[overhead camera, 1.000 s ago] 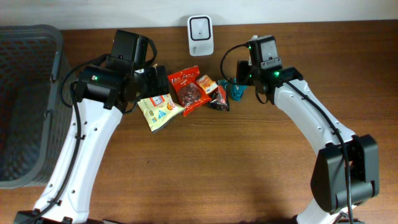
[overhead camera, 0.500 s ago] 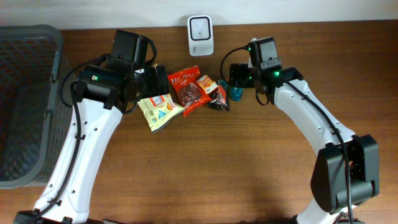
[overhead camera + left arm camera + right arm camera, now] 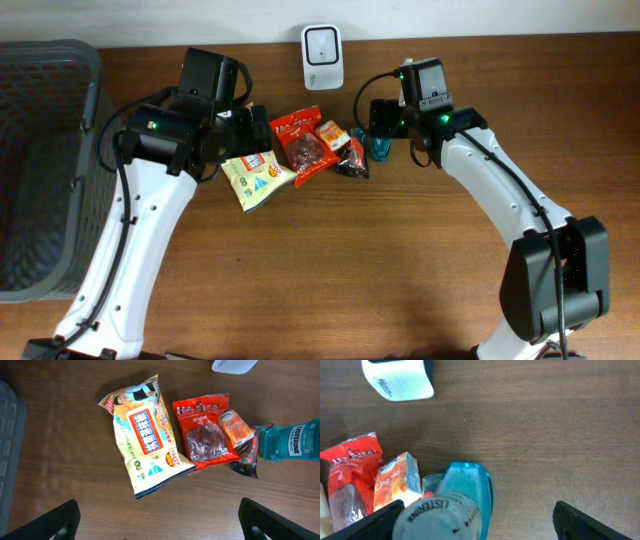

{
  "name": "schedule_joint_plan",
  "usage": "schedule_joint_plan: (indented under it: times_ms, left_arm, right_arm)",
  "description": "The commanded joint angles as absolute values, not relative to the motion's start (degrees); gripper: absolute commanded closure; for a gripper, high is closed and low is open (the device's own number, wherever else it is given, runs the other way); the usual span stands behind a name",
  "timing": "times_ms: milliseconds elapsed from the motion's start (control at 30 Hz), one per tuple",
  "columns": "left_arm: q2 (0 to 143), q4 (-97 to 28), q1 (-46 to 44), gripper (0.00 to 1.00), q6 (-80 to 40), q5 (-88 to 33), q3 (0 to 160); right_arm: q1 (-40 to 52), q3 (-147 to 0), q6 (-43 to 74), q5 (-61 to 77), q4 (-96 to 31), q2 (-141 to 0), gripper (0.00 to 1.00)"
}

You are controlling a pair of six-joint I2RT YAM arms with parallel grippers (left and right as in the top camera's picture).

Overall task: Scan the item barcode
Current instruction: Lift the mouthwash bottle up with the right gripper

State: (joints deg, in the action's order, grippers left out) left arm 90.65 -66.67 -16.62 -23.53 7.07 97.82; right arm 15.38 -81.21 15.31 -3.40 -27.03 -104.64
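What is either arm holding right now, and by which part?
Nothing. The left gripper hangs open over the snack packs; the right gripper straddles the mouthwash bottle, jaws wide, not gripping.

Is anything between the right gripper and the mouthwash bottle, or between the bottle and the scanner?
Nothing visible. The right gripper hangs open over the mouthwash bottle; only bare table separates it from the scanner. Snack packets lie to one side.

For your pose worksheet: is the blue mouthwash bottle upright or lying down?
Upright: the mouthwash bottle stands on the table, cap facing up.
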Motion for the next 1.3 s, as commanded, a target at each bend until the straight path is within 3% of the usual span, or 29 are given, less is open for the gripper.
schedule_joint_plan:
  times_ms: [0, 133, 467, 667, 967, 1100, 1267]
  left_arm:
    - [90.7, -66.7, -16.5, 0.01, -23.0, 6.9, 98.0]
    - [90.7, -66.7, -16.5, 0.01, -23.0, 6.9, 98.0]
    - [90.7, -66.7, -16.4, 0.01, -23.0, 6.9, 98.0]
    - [90.7, -66.7, -16.4, 0.01, -23.0, 6.9, 98.0]
    - [90.7, -66.7, -16.5, 0.01, -23.0, 6.9, 98.0]
    - [90.7, -66.7, -16.5, 0.01, -23.0, 6.9, 98.0]
    - [90.7, -66.7, -16.5, 0.01, -23.0, 6.9, 98.0]
  right_arm:
    - [15.7, -81.6, 15.6, -3.2, -26.3, -105.2, 0.16]
    - [15.7, -81.6, 15.6, -3.3, -25.6, -105.2, 0.34]
    - [15.6, -81.6, 15.5, -13.2, -26.4, -105.2, 0.62]
    - [12.4, -81.6, 15.5, -13.6, -30.0, -105.2, 0.68]
    - [7.4, -78.5, 18.5, -13.5, -38.5, -105.4, 0.67]
    - [6.7, -75.7, 22.0, -13.1, -42.1, -105.4, 0.6]
    - [6.7, -70.7, 24.6, -10.0, -42.7, -105.4, 0.59]
